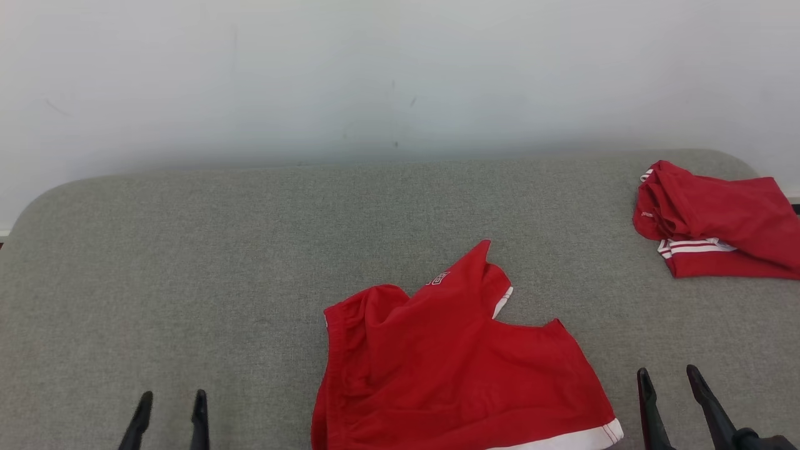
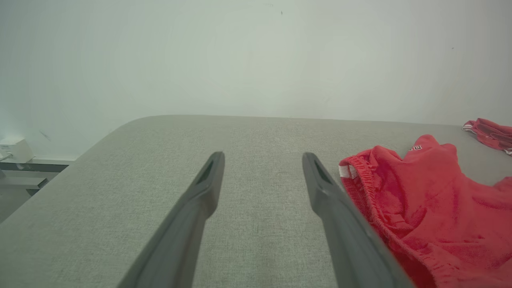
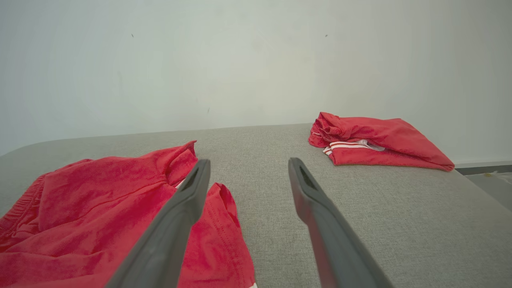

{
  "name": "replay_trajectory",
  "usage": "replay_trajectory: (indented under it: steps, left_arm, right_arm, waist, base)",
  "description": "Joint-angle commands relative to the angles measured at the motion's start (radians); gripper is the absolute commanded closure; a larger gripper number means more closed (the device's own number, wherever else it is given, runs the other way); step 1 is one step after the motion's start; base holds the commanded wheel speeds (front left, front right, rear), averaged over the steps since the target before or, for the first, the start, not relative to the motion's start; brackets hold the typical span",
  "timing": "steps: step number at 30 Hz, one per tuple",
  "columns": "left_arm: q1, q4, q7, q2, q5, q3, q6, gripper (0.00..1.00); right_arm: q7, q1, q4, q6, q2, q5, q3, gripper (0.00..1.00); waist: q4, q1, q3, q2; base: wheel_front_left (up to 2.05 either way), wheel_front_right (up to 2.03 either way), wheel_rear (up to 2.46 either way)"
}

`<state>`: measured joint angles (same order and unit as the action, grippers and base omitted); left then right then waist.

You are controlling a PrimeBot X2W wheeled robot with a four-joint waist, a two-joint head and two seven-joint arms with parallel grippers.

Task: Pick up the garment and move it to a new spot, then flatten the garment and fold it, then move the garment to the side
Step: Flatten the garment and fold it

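You had both grippers empty, fingers spread wide. Your left gripper (image 1: 174, 395) was at the near edge of the grey table (image 1: 187, 262), left of the red shorts (image 1: 450, 369) and clear of the cloth. Your right gripper (image 1: 667, 370) was just right of the shorts' white-trimmed hem, holding nothing. The shorts lay crumpled at the middle of the near side, one corner peaked up. A second red garment (image 1: 719, 219) lay bundled at the far right, near the white wall (image 1: 375, 75).
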<state>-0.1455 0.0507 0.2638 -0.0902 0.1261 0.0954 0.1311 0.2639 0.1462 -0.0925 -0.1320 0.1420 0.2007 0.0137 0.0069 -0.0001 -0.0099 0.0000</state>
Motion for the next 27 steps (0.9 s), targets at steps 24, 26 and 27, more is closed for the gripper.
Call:
replay_trajectory:
  steps: [24, 26, 27]
  left_arm:
    - [0.196, 0.316, 0.000, -0.169, 0.220, -0.650, -0.002, 0.00]
    - [0.216, 0.326, 0.000, -0.166, 0.231, -0.665, -0.002, 0.00]
    - [0.222, 0.330, 0.000, -0.166, 0.234, -0.669, -0.002, 0.00]
  right_arm:
    - [0.000, -0.176, -0.468, 0.002, 0.108, 0.135, -0.216, 0.00]
    - [0.001, -0.196, -0.501, 0.002, 0.097, 0.152, -0.231, 0.00]
    - [0.001, -0.203, -0.517, 0.002, 0.092, 0.154, -0.239, 0.00]
  waist:
    - [0.000, 0.0001, 0.091, 0.0000]
    - [0.000, 0.0001, 0.098, 0.0000]
    - [-0.001, 0.0001, 0.100, 0.0000]
  base:
    - [0.00, 0.00, 0.00]
    - [0.00, 0.00, 0.00]
    - [0.00, 0.00, 0.00]
